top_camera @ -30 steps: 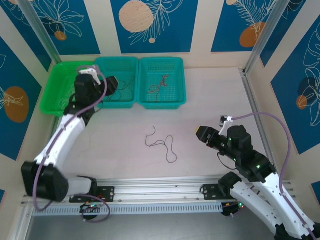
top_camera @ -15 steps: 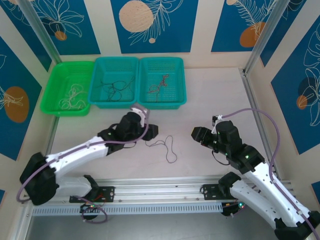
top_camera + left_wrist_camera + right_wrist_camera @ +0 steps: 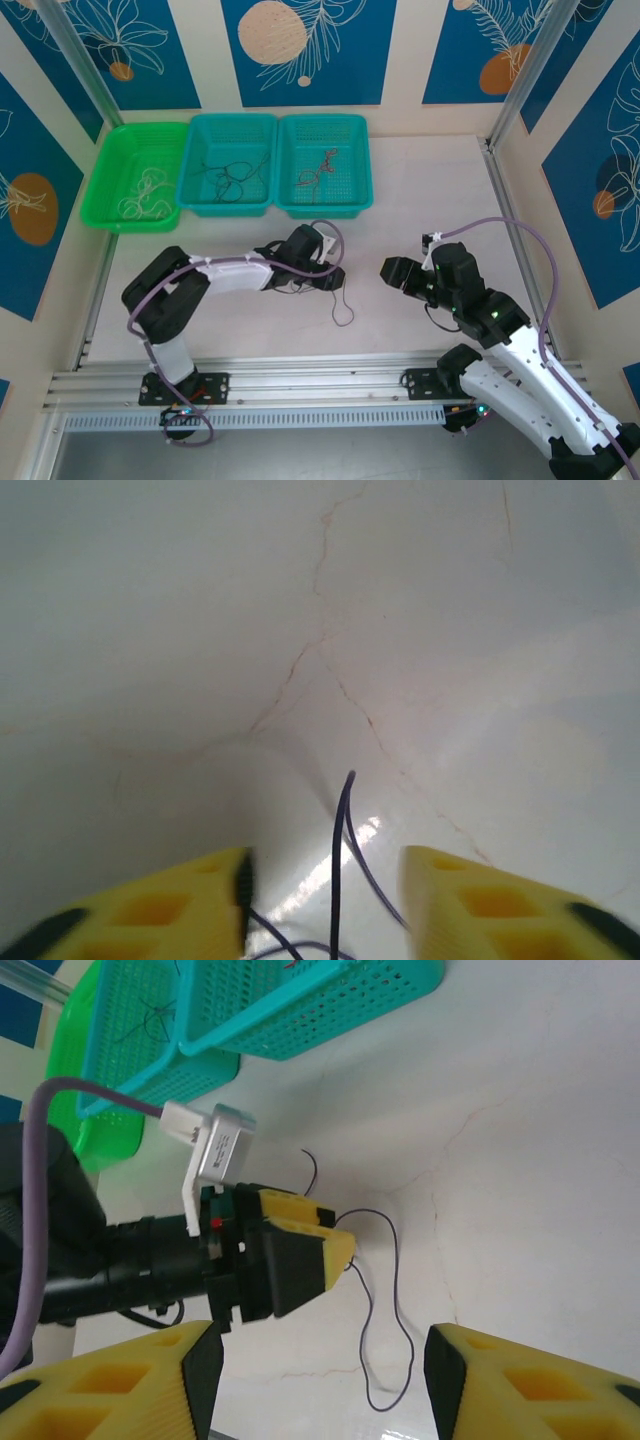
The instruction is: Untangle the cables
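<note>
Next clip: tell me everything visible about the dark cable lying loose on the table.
The dark cable is a hair-thin, purplish-black flexible wire. It lies slack on the pale marbled table in loose curves, with a long narrow loop trailing toward the near edge. Its other stretch runs between the open yellow fingers of the left hand, which straddles it without pinching it.

The left gripper [image 3: 332,273] is off the baskets [image 3: 230,118] and down at the dark cable [image 3: 343,308], whose left loop now lies under it, perhaps shifted; the right gripper [image 3: 390,270] sits slightly further left.
</note>
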`<state>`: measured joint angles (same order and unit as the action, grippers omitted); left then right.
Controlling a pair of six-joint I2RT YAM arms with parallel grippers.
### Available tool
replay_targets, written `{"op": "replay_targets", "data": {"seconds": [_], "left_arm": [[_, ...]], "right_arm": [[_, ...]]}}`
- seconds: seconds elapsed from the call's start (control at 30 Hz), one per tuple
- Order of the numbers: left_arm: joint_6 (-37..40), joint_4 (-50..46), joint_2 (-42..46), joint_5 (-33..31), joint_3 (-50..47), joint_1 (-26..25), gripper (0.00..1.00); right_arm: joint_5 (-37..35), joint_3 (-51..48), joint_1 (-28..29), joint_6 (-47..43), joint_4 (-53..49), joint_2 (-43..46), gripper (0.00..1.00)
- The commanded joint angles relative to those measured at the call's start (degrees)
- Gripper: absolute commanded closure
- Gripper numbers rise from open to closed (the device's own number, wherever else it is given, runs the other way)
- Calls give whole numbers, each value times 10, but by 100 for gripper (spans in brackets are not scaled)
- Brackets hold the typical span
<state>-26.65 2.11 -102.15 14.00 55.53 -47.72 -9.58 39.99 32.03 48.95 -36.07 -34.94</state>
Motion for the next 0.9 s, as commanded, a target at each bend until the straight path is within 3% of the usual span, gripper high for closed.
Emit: {"op": "replay_targets", "data": {"seconds": [0.0,0.03,0.07,0.13,0.37,0.53,0.7,0.87], "left_arm": [[5,13,-29,41,29,-4,85],[4,12,-34,51,32,-4,98],[1,11,-35,55,33,-4,100],[1,8,-20,46,26,-4,100],[37,-60,119,-27,32,15,100],[87,-118,208,-70,61,56,100],[120,-146,255,-104,105,156,100],[133,-143,220,-101,193,268,100]], "right_arm": [[15,1,3,-19,-28,9,41],[15,2,3,-21,-32,9,41],[15,4,4,-24,-36,8,41],[27,9,4,-35,-38,8,41],[170,10,10,-81,35,-21,40],[162,1,51,-65,94,-28,40],[117,5,77,-68,102,-22,40],[107,7,78,-68,96,-22,40]]}}
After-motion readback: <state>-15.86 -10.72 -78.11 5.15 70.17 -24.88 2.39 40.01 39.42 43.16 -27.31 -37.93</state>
